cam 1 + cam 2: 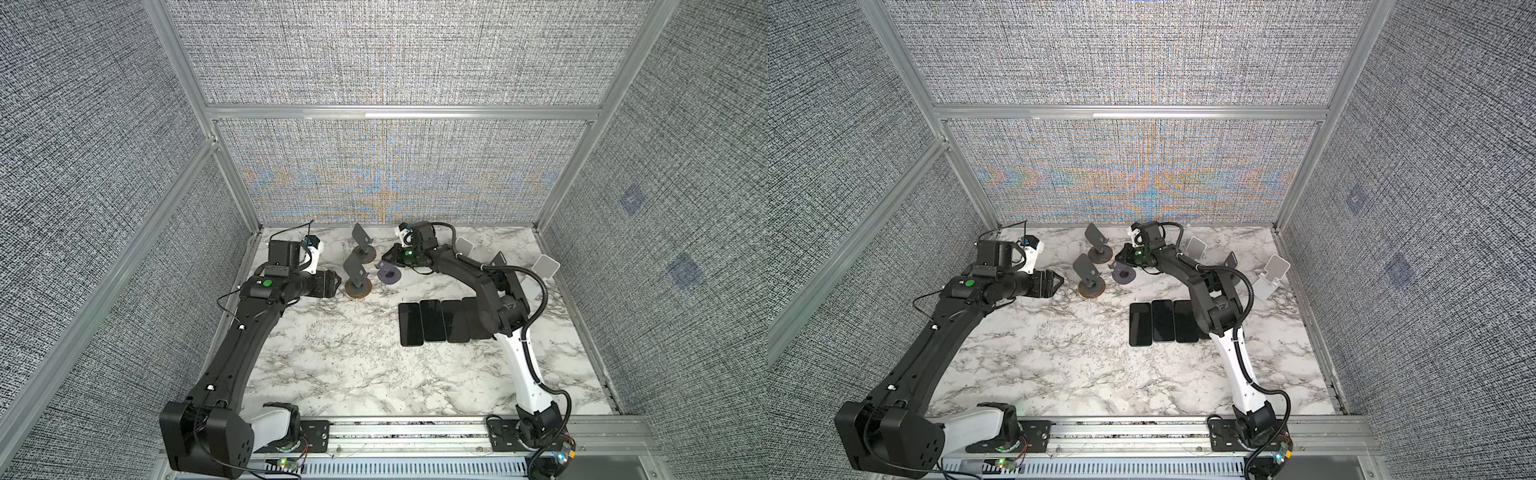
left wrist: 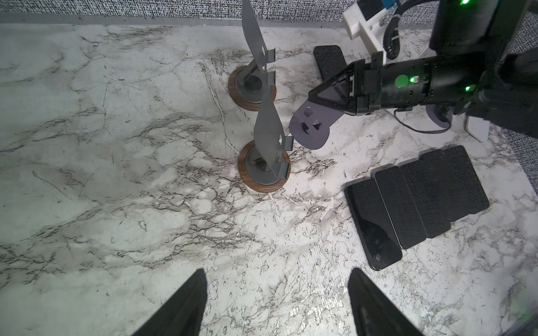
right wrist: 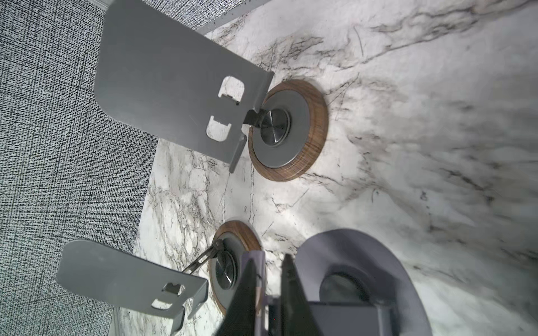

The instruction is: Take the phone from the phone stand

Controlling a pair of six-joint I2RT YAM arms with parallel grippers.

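Toppling is looming: right gripper (image 3: 270, 259), jaws barely parted astride lilac round-based plastic stand (image 3: 364, 247), hold unclear, is risking snagging its lip.

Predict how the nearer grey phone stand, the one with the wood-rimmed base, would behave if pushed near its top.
The grey phone stand would likely tip rather than slide: its tall plate stands high over a small round base. The plate looks like sheet metal, so it is probably stiff. The flat base should not roll.
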